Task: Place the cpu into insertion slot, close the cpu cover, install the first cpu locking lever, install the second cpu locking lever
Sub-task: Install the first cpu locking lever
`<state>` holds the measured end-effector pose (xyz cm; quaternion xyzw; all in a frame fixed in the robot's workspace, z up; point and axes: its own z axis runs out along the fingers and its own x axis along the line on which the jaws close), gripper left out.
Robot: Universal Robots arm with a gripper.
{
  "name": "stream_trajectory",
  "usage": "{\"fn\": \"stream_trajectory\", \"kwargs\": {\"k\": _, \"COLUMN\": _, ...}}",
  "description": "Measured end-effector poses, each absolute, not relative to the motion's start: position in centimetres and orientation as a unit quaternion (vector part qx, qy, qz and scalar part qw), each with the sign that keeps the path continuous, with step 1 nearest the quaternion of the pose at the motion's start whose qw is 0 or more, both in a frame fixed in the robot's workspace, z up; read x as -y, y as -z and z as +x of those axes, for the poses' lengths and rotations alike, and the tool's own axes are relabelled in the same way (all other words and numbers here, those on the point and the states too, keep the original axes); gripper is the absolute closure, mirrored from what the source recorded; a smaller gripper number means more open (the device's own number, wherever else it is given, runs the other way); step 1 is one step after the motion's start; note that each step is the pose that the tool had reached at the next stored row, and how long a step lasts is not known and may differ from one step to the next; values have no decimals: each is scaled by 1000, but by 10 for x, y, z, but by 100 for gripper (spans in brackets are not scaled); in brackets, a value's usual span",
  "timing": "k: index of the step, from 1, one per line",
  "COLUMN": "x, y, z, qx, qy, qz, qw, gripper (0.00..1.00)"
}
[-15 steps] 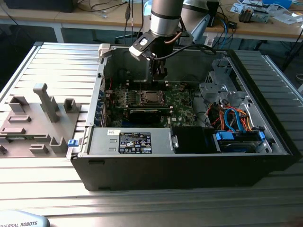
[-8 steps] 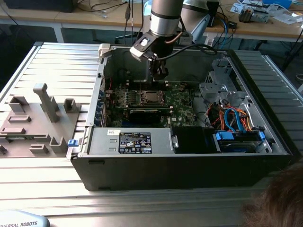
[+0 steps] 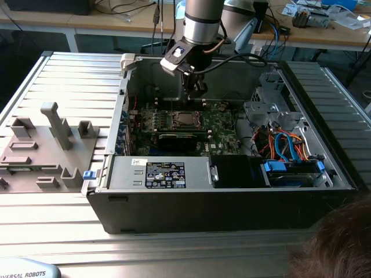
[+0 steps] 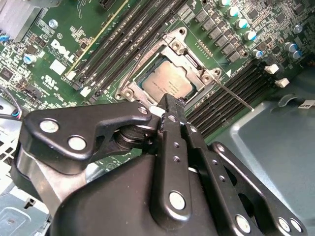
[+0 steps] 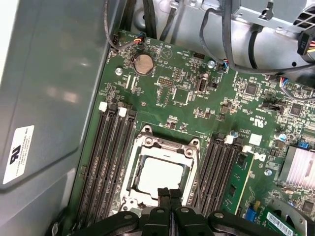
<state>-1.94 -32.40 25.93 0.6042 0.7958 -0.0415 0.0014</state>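
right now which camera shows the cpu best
The first wrist view: the cpu lies almost square-on, one edge behind the claw. The second wrist view shows the cpu slanted; in the exterior view the cpu is tiny.

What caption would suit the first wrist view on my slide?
Shut black gripper at the edge of the thin silver cpu cover, lying over the silver-grey square cpu.

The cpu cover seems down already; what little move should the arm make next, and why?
Probably slide the gripper toward the thin lever jutting out sideways: the cpu cover already lies over the cpu, and the shut jaws hover at its edge.
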Motion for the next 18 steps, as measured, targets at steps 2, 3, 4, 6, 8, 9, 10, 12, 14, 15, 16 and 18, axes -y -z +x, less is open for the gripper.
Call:
{"fn": "stream_trajectory", "kwargs": {"k": 2, "x": 324, "y": -259, "z": -19, "qx": -799, "qy": 41, "qz": 600, "qw": 2, "gripper": 89}}
{"fn": "stream_trajectory", "kwargs": {"k": 3, "x": 324, "y": -259, "z": -19, "qx": -801, "qy": 41, "qz": 597, "qw": 2, "gripper": 89}}
{"fn": "stream_trajectory", "kwargs": {"k": 4, "x": 324, "y": -259, "z": -19, "qx": -803, "qy": 42, "qz": 594, "qw": 2, "gripper": 89}}
{"fn": "stream_trajectory", "kwargs": {"k": 6, "x": 324, "y": -259, "z": -19, "qx": -806, "qy": 41, "qz": 591, "qw": 2, "gripper": 89}}
{"fn": "stream_trajectory", "kwargs": {"k": 8, "x": 324, "y": -259, "z": -19, "qx": -809, "qy": 41, "qz": 587, "qw": 2, "gripper": 89}}
{"fn": "stream_trajectory", "kwargs": {"k": 9, "x": 324, "y": -259, "z": -19, "qx": -810, "qy": 41, "qz": 585, "qw": 2, "gripper": 89}}
{"fn": "stream_trajectory", "kwargs": {"k": 10, "x": 324, "y": -259, "z": -19, "qx": -812, "qy": 41, "qz": 582, "qw": 3, "gripper": 89}}
{"fn": "stream_trajectory", "kwargs": {"k": 12, "x": 324, "y": -259, "z": -19, "qx": -814, "qy": 41, "qz": 579, "qw": 3, "gripper": 89}}
{"fn": "stream_trajectory", "kwargs": {"k": 14, "x": 324, "y": -259, "z": -19, "qx": -817, "qy": 41, "qz": 575, "qw": 3, "gripper": 89}}
{"fn": "stream_trajectory", "kwargs": {"k": 15, "x": 324, "y": -259, "z": -19, "qx": -819, "qy": 41, "qz": 573, "qw": 3, "gripper": 89}}
{"fn": "stream_trajectory", "kwargs": {"k": 16, "x": 324, "y": -259, "z": -19, "qx": -820, "qy": 41, "qz": 571, "qw": 3, "gripper": 89}}
{"fn": "stream_trajectory", "kwargs": {"k": 18, "x": 324, "y": -259, "z": -19, "qx": -821, "qy": 41, "qz": 569, "qw": 3, "gripper": 89}}
